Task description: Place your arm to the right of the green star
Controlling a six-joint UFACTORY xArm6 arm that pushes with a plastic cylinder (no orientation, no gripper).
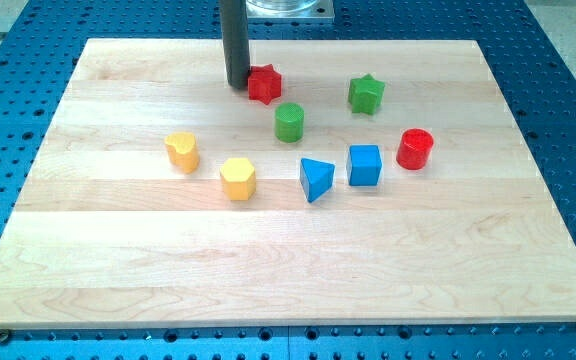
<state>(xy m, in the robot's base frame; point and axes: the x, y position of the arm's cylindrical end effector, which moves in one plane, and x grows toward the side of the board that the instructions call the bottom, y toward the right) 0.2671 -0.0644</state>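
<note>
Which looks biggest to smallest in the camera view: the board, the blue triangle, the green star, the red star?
1. Board, by far.
2. Blue triangle.
3. Green star and red star: look alike, so no ranking. Both sit farther up the view, which may shrink them.

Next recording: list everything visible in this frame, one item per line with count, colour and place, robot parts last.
wooden board: 1, pale wood, fills the view, on a blue perforated table
red star block: 1, red, top centre
green star block: 1, green, upper right
green cylinder block: 1, green, centre
red cylinder block: 1, red, right
blue cube block: 1, blue, centre right
blue triangular block: 1, blue, centre
yellow hexagonal block: 1, yellow, centre left
yellow block: 1, yellow, left
my tip: 1, dark rod, just left of the red star
</note>
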